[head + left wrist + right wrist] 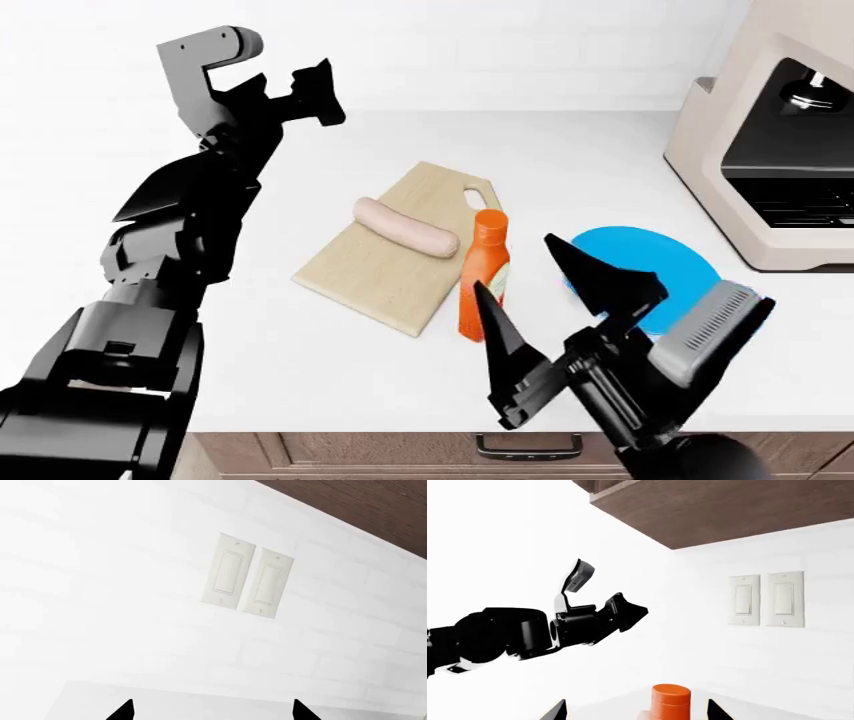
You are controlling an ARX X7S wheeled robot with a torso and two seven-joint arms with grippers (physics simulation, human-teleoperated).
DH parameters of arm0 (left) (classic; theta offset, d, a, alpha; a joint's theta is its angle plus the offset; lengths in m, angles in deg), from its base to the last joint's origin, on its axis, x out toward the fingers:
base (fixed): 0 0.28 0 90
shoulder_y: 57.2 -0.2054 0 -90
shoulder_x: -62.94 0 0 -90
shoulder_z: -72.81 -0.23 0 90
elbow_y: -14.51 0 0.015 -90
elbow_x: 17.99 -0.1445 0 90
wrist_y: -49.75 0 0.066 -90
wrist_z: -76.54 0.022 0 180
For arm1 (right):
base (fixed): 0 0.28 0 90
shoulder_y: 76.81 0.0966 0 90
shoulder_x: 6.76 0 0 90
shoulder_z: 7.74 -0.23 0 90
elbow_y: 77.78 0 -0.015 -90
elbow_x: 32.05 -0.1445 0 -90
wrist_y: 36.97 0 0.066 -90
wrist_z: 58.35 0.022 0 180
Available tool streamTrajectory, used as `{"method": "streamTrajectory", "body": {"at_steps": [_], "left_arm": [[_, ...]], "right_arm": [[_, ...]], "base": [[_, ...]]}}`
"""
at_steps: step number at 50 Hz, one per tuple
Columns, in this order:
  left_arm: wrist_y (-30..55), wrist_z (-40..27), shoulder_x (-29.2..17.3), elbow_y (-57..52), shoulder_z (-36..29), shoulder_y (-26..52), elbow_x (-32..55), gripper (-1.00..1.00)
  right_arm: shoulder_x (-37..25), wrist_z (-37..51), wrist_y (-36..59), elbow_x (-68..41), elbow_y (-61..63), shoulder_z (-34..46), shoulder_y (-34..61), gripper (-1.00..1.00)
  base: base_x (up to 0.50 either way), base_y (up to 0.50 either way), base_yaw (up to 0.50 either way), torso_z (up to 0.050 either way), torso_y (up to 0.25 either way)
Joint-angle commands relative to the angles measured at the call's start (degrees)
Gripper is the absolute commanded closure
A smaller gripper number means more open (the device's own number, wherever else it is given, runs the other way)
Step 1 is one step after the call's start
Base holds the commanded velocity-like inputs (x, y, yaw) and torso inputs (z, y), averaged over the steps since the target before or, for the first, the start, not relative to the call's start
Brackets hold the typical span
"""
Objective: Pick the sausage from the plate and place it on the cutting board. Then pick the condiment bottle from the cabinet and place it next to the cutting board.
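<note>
So from where I'm standing this job looks pretty much wrapped up. The sausage (404, 228) is lying across the cutting board (396, 247), and the blue plate (638, 262) off to its right has nothing on it as far as I can see, though my right arm hides part of it. The condiment bottle (485, 276) is standing upright on the counter (334, 350), right against the board's right edge, so I'd call that "next to" done too. My right gripper (541, 315) is spread wide open and holding nothing, with the bottle just ahead of it between the fingers' line; in my right wrist view I can see its orange cap (670, 700) sitting between the two fingertips but not gripped. My left gripper (314, 95) is up high near the back wall, empty, jaws apart, staring at the light switches (248, 581). Honestly all that seems left is pulling my right arm clear without bumping the bottle over.
</note>
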Motion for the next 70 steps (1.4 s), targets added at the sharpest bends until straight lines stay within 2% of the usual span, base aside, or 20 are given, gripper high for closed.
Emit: {"method": "streamTrajectory", "body": {"at_steps": [1, 3, 6, 10, 30, 38, 53, 59, 70], "left_arm": [[0.2, -1.1, -0.2, -1.1, 0.1, -0.1, 0.1, -1.0], [2.4, -3.4, -1.2, -7.4, -0.2, -1.7, 0.4, -1.0], [8.2, -8.1, -4.2, -23.4, -0.2, -5.6, 2.5, -1.0], [13.7, -12.2, -7.1, -36.4, 0.4, -7.7, 5.4, -1.0], [26.2, -23.1, -14.5, -65.1, 1.7, -12.0, 13.1, -1.0], [28.5, -28.5, -17.7, -78.5, 2.7, -18.4, 15.9, -1.0], [26.2, -34.1, -21.8, -96.1, 8.3, -33.4, 21.9, -1.0], [21.4, -33.4, -22.8, -101.5, 11.3, -41.4, 19.8, -1.0], [16.9, -33.5, -24.5, -106.8, 14.3, -50.2, 15.0, -1.0]], "right_arm": [[-4.2, 3.0, -0.7, -1.9, 9.3, -2.6, -3.5, -1.0], [-4.8, 3.6, -0.5, -2.2, 10.4, -3.1, -3.5, -1.0], [-5.6, 4.4, 0.0, -2.8, 11.8, -3.8, -3.1, -1.0], [-6.1, 4.9, 0.1, -3.2, 12.8, -4.4, -2.8, -1.0], [-8.1, 7.1, 1.9, -7.7, 12.2, -7.7, 0.1, -1.0], [-8.2, 9.7, 3.8, -9.6, 12.5, -8.8, 2.4, -1.0], [-9.0, 15.0, 4.6, -10.4, 15.6, -11.5, 2.8, -1.0], [-9.5, 17.8, 5.3, -9.8, 17.7, -12.3, 2.9, -1.0], [-10.2, 21.6, 4.3, -9.7, 20.8, -15.2, 1.1, -1.0]], "base": [[0.0, 0.0, 0.0, 0.0, 0.0], [0.0, 0.0, 0.0, 0.0, 0.0], [0.0, 0.0, 0.0, 0.0, 0.0], [0.0, 0.0, 0.0, 0.0, 0.0], [0.0, 0.0, 0.0, 0.0, 0.0], [0.0, 0.0, 0.0, 0.0, 0.0], [0.0, 0.0, 0.0, 0.0, 0.0], [0.0, 0.0, 0.0, 0.0, 0.0], [0.0, 0.0, 0.0, 0.0, 0.0]]}}
